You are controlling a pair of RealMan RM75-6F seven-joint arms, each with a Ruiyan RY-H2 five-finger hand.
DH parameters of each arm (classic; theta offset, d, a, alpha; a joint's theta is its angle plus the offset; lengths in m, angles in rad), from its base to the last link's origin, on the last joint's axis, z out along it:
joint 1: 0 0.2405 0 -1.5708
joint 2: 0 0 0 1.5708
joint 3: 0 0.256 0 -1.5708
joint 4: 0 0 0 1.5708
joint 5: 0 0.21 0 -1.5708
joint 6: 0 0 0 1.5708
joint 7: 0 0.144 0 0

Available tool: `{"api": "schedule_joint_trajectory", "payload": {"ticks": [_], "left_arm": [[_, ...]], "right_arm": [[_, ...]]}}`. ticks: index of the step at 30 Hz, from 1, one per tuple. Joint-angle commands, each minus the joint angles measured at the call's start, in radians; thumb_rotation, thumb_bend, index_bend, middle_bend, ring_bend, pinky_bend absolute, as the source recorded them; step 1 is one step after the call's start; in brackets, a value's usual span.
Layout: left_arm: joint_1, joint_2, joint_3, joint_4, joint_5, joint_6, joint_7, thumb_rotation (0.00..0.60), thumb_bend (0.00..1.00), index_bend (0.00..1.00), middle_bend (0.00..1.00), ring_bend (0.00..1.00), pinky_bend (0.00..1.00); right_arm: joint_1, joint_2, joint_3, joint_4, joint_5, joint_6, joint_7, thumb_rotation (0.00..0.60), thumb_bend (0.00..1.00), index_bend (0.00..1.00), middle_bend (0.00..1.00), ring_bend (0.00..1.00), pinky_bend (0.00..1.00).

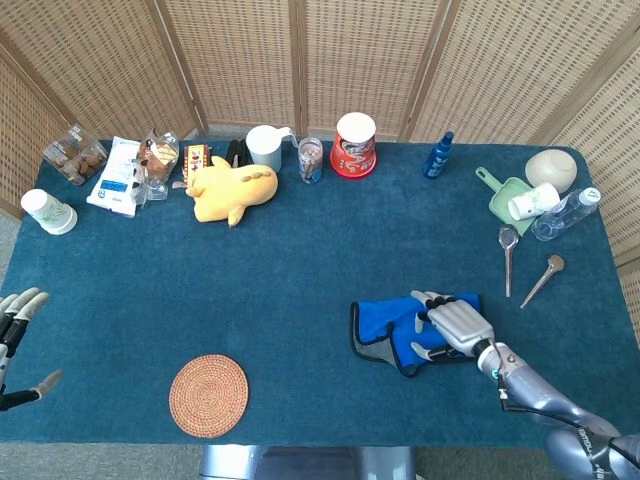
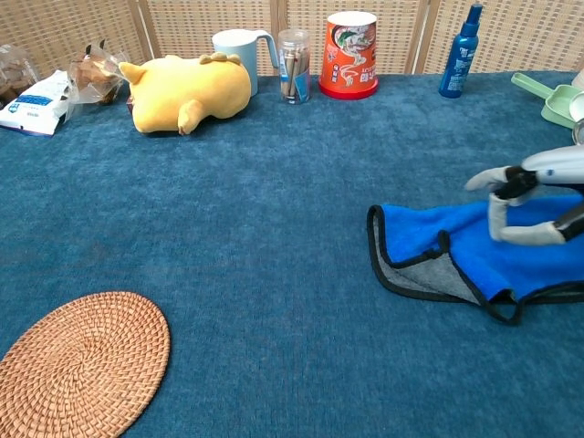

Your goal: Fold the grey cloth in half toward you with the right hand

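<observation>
While the left hand point(image 1: 18, 335) hangs with fingers spread and holding nothing at the table's near left edge, well left of the woven coaster point(image 1: 208, 395), the right hand point(image 1: 452, 324) moves left, fingers half-curled, just over the grey cloth point(image 1: 400, 327), which lies blue side up to the coaster's right. Beyond the coaster stand a white mug point(image 1: 264, 146), contents unseen, a clear jar point(image 1: 311, 160) holding sticks, and a lidded red tub point(image 1: 354, 145).

I work at a staged test table point(image 1: 300, 240): woven screens point(image 1: 300, 60) wall it off beyond my hand point(image 1: 455, 322), household odds like a plush toy point(image 1: 232, 188) lined up there.
</observation>
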Motion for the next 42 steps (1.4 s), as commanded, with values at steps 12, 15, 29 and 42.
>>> {"api": "schedule_joint_trajectory", "payload": {"ticks": [12, 15, 29, 42], "left_arm": [[0.002, 0.006, -0.001, 0.003, 0.001, 0.006, -0.015, 0.6, 0.28, 0.0, 0.0, 0.0, 0.0], [0.003, 0.006, -0.002, 0.004, 0.0, 0.009, -0.018, 0.6, 0.28, 0.0, 0.0, 0.0, 0.0], [0.002, 0.004, 0.0, 0.002, 0.001, 0.004, -0.01, 0.6, 0.28, 0.0, 0.0, 0.0, 0.0], [-0.002, 0.004, -0.002, 0.003, -0.004, -0.001, -0.01, 0.6, 0.28, 0.0, 0.0, 0.0, 0.0]], "right_arm": [[0.037, -0.079, 0.004, -0.01, 0.076, 0.022, -0.095, 0.177, 0.45, 0.38, 0.0, 0.0, 0.19], [0.032, -0.077, -0.002, -0.037, 0.058, 0.038, -0.103, 0.176, 0.45, 0.38, 0.0, 0.0, 0.19], [0.013, -0.088, -0.019, -0.063, -0.024, 0.073, -0.111, 0.177, 0.47, 0.4, 0.0, 0.0, 0.19], [-0.001, -0.104, -0.017, 0.0, -0.115, 0.11, -0.103, 0.164, 0.41, 0.39, 0.0, 0.0, 0.19]]}}
